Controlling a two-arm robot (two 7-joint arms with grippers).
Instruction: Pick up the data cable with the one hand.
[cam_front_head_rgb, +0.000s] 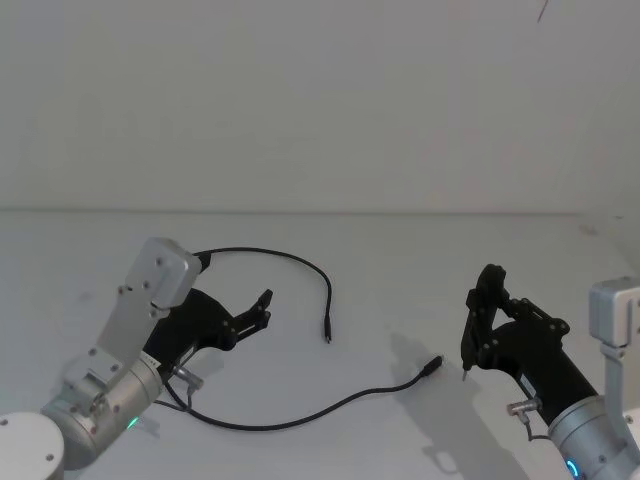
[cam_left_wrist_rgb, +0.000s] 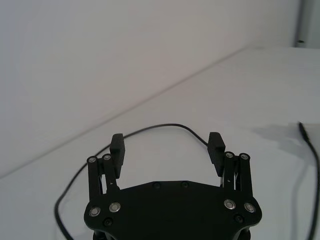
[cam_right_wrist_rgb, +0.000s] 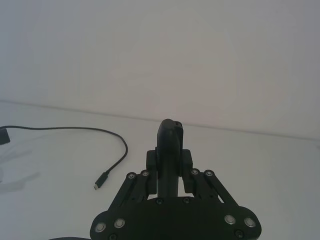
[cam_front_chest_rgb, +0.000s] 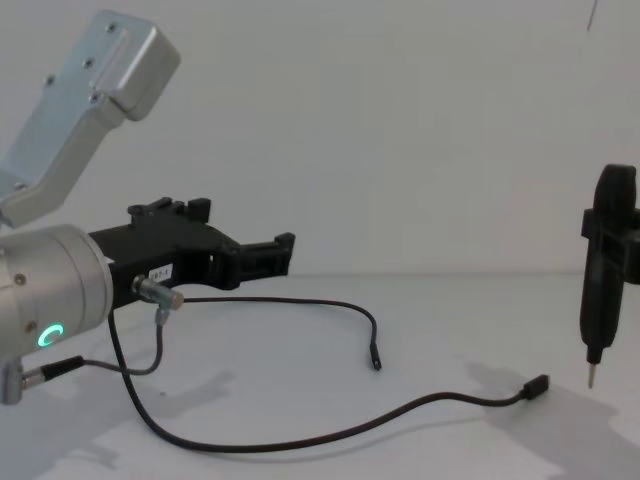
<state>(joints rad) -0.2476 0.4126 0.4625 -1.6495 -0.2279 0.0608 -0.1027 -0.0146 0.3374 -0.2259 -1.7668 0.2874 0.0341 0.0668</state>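
The data cable (cam_front_head_rgb: 300, 260) lies loose on the white table, a thin black cord. It arcs from a small plug (cam_front_head_rgb: 327, 335) round under my left arm and back to a wider plug (cam_front_head_rgb: 434, 364). The same cord shows in the chest view (cam_front_chest_rgb: 300, 299) and in the left wrist view (cam_left_wrist_rgb: 165, 125). My left gripper (cam_front_head_rgb: 264, 309), the chunky black one hand, hovers open above the cable's left loop with nothing between its jaws (cam_left_wrist_rgb: 166, 140). My right gripper (cam_front_head_rgb: 495, 318) is at the right, shut on a slim black stick-like tool (cam_front_chest_rgb: 600, 270) whose grey tip points down near the wider plug.
A short grey wire with a silver plug (cam_front_chest_rgb: 160, 292) hangs from my left wrist. The white table (cam_front_head_rgb: 400, 250) runs back to a plain white wall. The tool's tip (cam_front_head_rgb: 465, 375) hangs just right of the cable's wider plug.
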